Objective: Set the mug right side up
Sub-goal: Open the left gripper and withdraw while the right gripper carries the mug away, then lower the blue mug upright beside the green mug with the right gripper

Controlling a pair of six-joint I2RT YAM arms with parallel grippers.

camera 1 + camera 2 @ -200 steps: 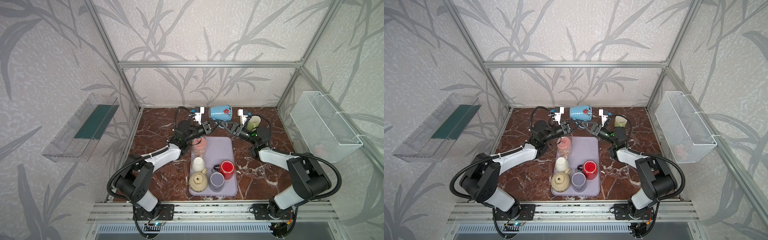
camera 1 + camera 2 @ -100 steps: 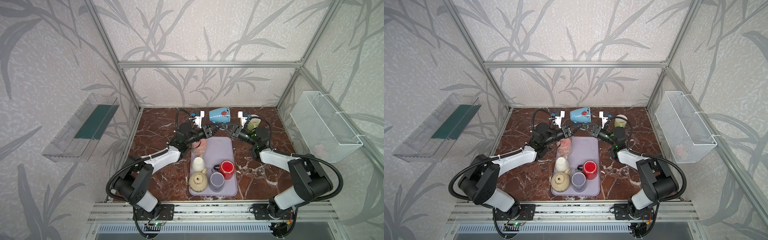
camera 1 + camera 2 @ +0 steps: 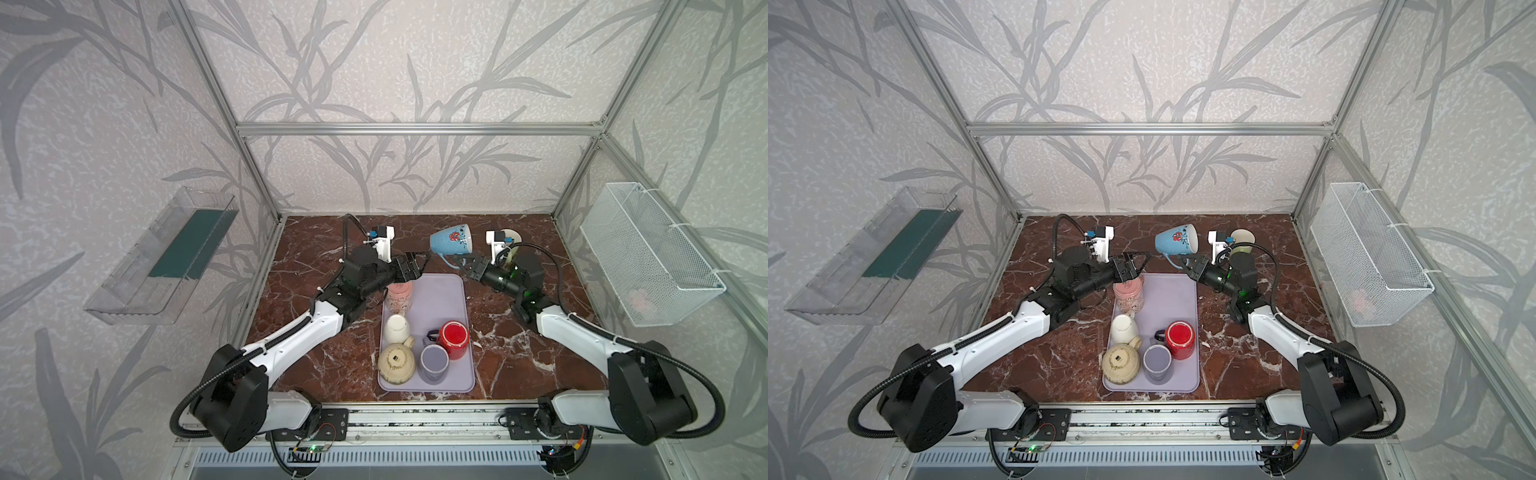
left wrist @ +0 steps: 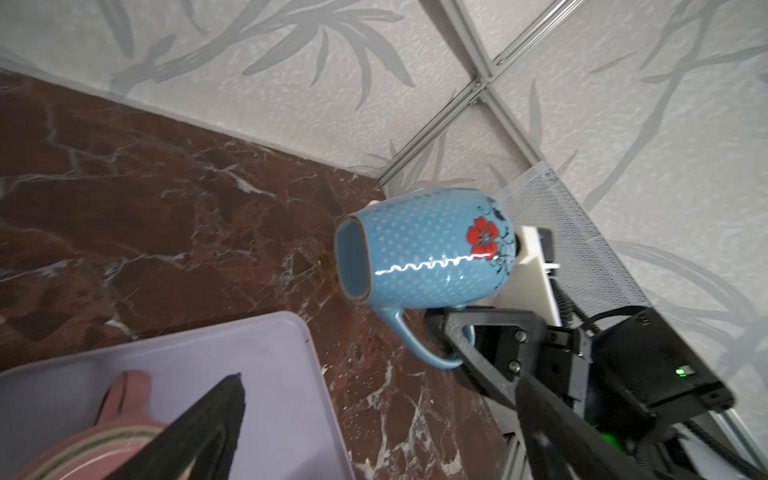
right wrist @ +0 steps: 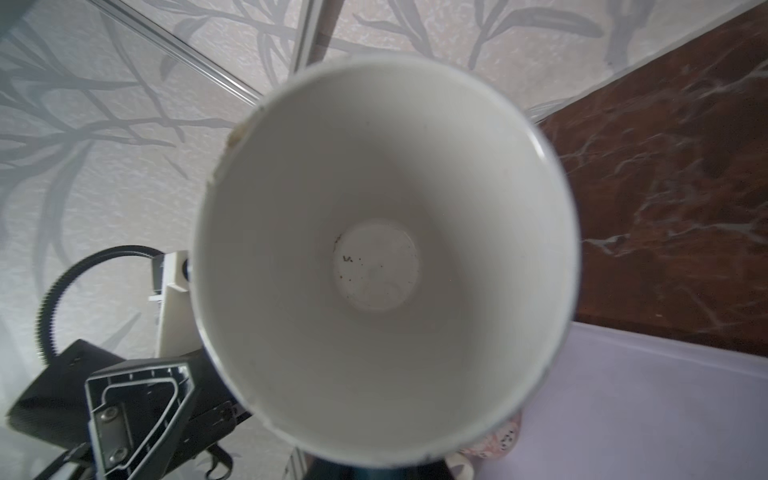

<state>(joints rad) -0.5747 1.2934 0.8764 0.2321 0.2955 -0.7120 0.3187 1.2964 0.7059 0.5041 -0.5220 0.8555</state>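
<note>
The blue mug [image 3: 451, 244] [image 3: 1177, 245] with a red flower hangs in the air over the back of the table. It lies on its side, base to the left and mouth towards the right arm. My right gripper [image 3: 461, 264] [image 3: 1185, 264] is shut on its handle, as the left wrist view shows at the mug [image 4: 428, 253]. The mug's white inside [image 5: 382, 257] fills the right wrist view. My left gripper [image 3: 417, 261] [image 3: 1136, 261] [image 4: 382, 399] stands open just left of the mug, apart from it, with nothing between its fingers.
A lavender tray [image 3: 444, 291] below holds a pink mug [image 3: 399, 295], a white cup [image 3: 397, 328], a red mug [image 3: 455, 338], a purple mug [image 3: 434, 361] and a beige teapot [image 3: 397, 363]. A pale cup [image 3: 511, 239] stands behind the right arm. A wire basket [image 3: 648, 257] hangs on the right wall.
My left gripper has opened, let go of the mug and drawn back a little to the left. The mug now hangs from the right gripper alone.
</note>
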